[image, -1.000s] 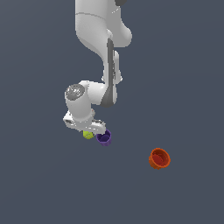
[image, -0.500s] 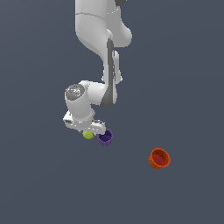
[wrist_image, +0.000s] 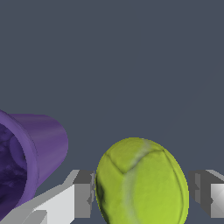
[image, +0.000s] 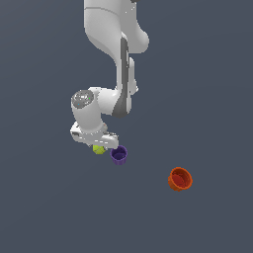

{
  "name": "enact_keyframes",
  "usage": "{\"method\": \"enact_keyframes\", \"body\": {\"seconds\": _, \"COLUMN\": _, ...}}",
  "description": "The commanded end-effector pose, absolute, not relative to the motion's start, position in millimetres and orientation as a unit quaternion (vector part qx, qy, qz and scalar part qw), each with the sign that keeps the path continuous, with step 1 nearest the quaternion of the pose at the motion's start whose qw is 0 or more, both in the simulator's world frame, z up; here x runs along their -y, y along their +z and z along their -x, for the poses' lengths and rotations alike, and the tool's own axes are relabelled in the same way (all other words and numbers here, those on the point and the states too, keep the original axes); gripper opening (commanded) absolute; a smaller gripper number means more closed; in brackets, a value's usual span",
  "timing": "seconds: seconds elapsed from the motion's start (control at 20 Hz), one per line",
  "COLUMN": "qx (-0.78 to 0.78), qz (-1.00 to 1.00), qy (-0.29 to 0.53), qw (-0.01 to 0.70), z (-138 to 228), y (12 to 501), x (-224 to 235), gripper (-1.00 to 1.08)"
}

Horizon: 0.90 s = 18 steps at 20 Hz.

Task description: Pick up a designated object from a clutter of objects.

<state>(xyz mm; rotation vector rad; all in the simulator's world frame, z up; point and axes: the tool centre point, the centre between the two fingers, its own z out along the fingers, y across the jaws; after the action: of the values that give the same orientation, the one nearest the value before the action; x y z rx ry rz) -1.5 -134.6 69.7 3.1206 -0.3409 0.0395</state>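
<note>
The designated object, a yellow-green ball [wrist_image: 142,183] with a pale seam, sits between my two fingers in the wrist view. My gripper [wrist_image: 142,199] is closed on it and is starting to lift it. In the exterior view the ball [image: 99,149] peeks out just under the gripper [image: 99,142], low over the floor. A purple cup [image: 119,155] of the clutter of objects lies right beside the ball, on the exterior view's right. The purple cup [wrist_image: 30,153] also shows close to one grey finger [wrist_image: 83,199].
An orange-red cup [image: 180,178] stands apart, further toward the exterior view's right and nearer the camera. The white arm [image: 116,59] comes down from above. The floor is a plain dark grey surface.
</note>
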Motion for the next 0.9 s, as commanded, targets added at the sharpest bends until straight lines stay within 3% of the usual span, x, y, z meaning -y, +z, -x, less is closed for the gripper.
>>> {"method": "enact_keyframes", "body": {"seconds": 0.0, "qx": 0.109, "qz": -0.994, "qy": 0.013, "qw": 0.001, "z": 5, "y": 81, "x": 137, "gripper": -1.00}}
{"method": "enact_keyframes", "body": {"seconds": 0.85, "qx": 0.109, "qz": -0.994, "qy": 0.007, "qw": 0.000, "z": 55, "y": 219, "x": 163, "gripper": -1.00}}
